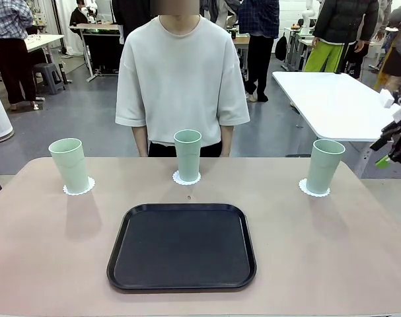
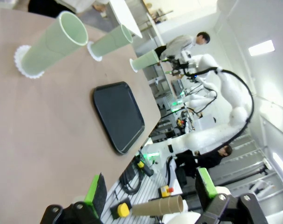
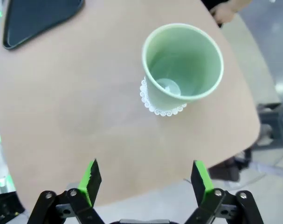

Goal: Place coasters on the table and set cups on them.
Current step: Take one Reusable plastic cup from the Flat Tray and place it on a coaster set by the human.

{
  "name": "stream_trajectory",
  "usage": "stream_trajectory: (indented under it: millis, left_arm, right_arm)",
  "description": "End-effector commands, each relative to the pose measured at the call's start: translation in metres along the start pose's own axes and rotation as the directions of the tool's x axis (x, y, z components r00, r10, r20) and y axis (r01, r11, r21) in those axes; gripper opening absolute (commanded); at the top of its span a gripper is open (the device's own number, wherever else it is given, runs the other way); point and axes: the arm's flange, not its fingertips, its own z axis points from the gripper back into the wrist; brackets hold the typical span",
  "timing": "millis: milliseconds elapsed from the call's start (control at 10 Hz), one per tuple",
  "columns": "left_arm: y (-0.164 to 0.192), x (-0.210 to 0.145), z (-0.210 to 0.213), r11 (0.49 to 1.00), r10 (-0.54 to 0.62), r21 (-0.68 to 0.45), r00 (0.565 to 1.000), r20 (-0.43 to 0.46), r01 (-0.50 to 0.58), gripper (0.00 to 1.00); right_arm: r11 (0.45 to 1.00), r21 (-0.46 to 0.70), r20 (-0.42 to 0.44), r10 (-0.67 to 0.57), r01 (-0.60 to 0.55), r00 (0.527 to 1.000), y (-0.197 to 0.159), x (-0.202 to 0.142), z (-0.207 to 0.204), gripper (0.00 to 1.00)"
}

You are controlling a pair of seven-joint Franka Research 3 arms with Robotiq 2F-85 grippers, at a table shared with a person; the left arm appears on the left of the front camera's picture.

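Under each cup (image 1: 187,153), coasters (image 1: 186,178) show merely scalloped rims.

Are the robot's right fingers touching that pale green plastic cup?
Apart. The right wrist view shows open fingers with bare tan tabletop between them and the cup.

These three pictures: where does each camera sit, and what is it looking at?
Front view: between the arms, facing the person across the table; right gripper at the edge.
Left wrist view: rolled, along the table; open left gripper.
Right wrist view: down on the right cup; open fingers.
All share that cup.
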Motion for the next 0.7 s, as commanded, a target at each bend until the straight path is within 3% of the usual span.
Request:
stream_trajectory:
  millis: [0,300,500,600]
  left_arm:
    - [-0.002,0.000,0.001,1.000,-0.002,-0.006,1.000,0.006,0.002,1.00]
    - [-0.002,0.000,0.001,1.000,-0.002,-0.006,1.000,0.006,0.002,1.00]
    - [-0.002,0.000,0.001,1.000,-0.002,-0.006,1.000,0.006,0.002,1.00]
    - [-0.002,0.000,0.001,1.000,-0.002,-0.006,1.000,0.006,0.002,1.00]
  right_arm:
    - [0.994,-0.104,-0.163,-0.032,0.015,0.986,0.053,0.036,0.011,1.00]
    - [0.983,-0.181,-0.245,-0.004,-0.042,0.969,0.106,0.082,0.053,1.00]
    - [0.982,-0.180,-0.235,0.008,-0.051,0.972,0.113,0.072,0.059,1.00]
    - [0.980,-0.189,-0.235,0.020,-0.066,0.972,0.105,0.088,0.061,1.00]
